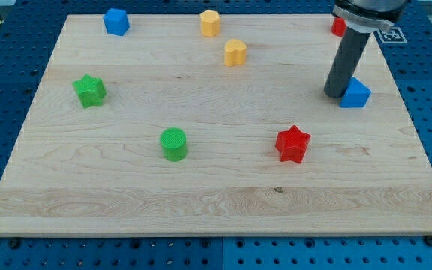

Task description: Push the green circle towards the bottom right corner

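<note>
The green circle stands on the wooden board, left of centre and in the lower half. My tip rests on the board at the view's right, touching the left side of a blue block. The tip is far to the right of the green circle and a little higher in the view. The rod rises from the tip toward the view's top right.
A red star lies between the green circle and the board's right side. A green star is at the left. A blue block, a yellow block and a yellow heart sit near the top. A red block is partly hidden behind the rod.
</note>
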